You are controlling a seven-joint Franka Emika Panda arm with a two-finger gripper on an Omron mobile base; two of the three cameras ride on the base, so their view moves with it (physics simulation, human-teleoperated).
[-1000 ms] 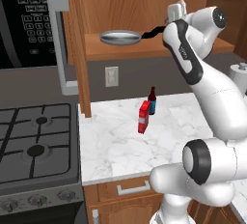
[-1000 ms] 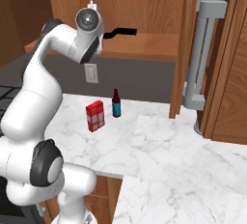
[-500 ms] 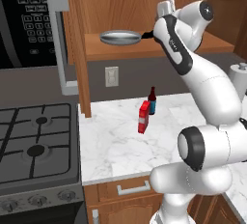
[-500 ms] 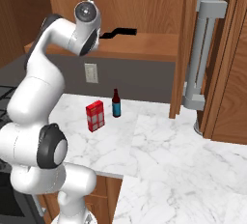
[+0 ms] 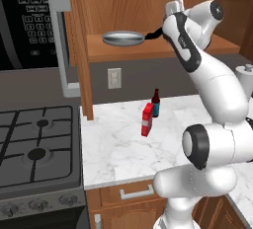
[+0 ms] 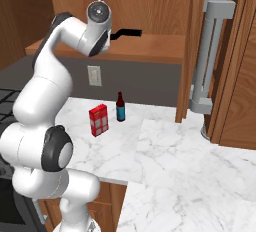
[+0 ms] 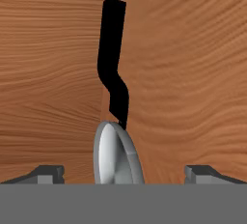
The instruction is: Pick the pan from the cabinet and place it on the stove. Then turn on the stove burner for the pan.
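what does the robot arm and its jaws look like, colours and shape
The arm is glossy white, built of rounded tubular links with dark grey to black joint bands and round dark end caps. No cables or markings are visible. The gripper shows in the hand view as two small dark grey finger tips with flat, angular ends.

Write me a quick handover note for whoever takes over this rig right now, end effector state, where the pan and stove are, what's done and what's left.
End effector: open, holding nothing, inside the open cabinet and pointed at the pan.
Pan: on the cabinet shelf, black handle toward the arm; in the hand view it sits between the fingertips, not gripped.
Stove: to the left on the counter line, grates bare, knobs along the front.
Done: arm has reached into the cabinet.
Left: grip the pan, carry it to the stove burner, set it down, turn that burner's knob.
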